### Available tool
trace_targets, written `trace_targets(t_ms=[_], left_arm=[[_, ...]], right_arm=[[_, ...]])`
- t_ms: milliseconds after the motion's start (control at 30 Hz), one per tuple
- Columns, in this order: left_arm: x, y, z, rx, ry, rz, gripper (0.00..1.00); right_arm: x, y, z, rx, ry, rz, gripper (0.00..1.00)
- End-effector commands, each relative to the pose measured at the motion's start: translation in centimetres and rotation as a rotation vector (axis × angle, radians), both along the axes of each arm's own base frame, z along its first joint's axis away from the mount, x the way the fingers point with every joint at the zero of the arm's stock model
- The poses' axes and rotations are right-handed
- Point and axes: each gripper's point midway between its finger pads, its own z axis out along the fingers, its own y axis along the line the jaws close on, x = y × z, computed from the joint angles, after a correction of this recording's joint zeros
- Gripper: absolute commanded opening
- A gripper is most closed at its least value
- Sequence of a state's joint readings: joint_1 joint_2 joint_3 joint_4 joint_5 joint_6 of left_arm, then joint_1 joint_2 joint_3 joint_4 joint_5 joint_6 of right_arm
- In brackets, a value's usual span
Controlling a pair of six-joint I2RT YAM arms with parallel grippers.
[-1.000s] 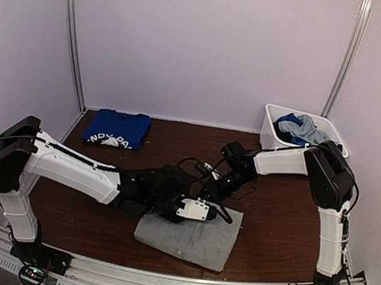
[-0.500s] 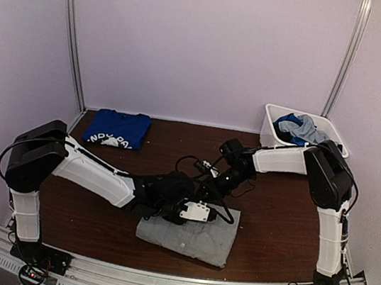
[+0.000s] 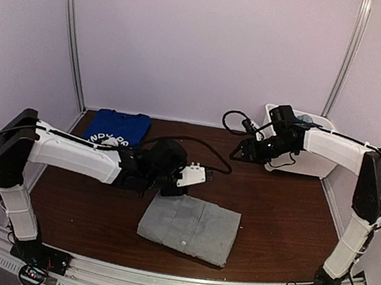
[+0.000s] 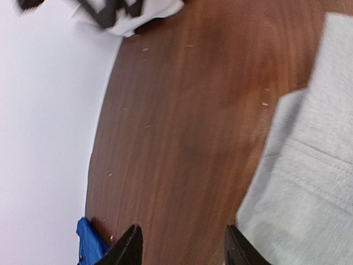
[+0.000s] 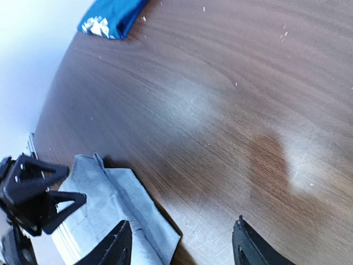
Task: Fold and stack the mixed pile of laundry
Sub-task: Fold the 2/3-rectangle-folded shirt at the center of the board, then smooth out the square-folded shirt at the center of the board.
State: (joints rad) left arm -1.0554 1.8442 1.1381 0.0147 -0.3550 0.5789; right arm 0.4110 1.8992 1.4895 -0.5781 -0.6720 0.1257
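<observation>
Table (image 3: 286, 221): both arms were bunched over the cloth at 6 o'clock a second ago and have now pulled off it.

Grey garment (image 3: 188, 227) lies folded flat at 6 o'clock near the front edge. Nothing touches it, and it has barely shifted since the arms left. The fold on this piece looks done.

White bin (image 3: 326, 124) is at 2 o'clock, its contents mostly hidden by the right arm.

Blue shirt (image 3: 116, 129) is folded at 10 o'clock, same place as before and well apart from the grey one, so nothing is stacked yet.

Left hand (image 3: 192, 176) has backed to about 11 o'clock of the grey piece. It is released, fingers apart over bare wood.

Right hand (image 3: 243, 152) swung up toward the bin, also released and empty. Likely next is another item from the bin, or moving the grey piece onto a stack.
</observation>
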Motion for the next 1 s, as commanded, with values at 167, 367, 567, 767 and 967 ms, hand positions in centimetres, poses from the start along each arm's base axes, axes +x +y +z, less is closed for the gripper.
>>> trace_targets(t_ms=[167, 367, 567, 767, 967], left_arm=[[-0.3, 7.4, 7.7, -0.602, 0.395, 0.334, 0.58], [-0.9, 8.2, 5.2, -0.797, 0.673, 0.374, 0.59], [-0.7, 7.0, 0.6, -0.797, 0.849, 0.412, 0.58], [-0.5, 6.2, -2.2, -0.802, 0.922, 0.434, 0.55], [0.4, 6.7, -3.6, -0.826, 0.952, 0.469, 0.31]], right_arm=[[-10.1, -1.8, 4.9, 0.185, -0.015, -0.033, 0.67], [-14.0, -3.8, 0.0, 0.154, 0.057, -0.060, 0.70], [-14.9, -4.4, -5.2, 0.096, 0.133, -0.072, 0.72], [-14.8, -3.8, -7.8, 0.107, 0.185, -0.051, 0.66], [-13.7, -2.9, -7.7, 0.123, 0.185, -0.031, 0.44]])
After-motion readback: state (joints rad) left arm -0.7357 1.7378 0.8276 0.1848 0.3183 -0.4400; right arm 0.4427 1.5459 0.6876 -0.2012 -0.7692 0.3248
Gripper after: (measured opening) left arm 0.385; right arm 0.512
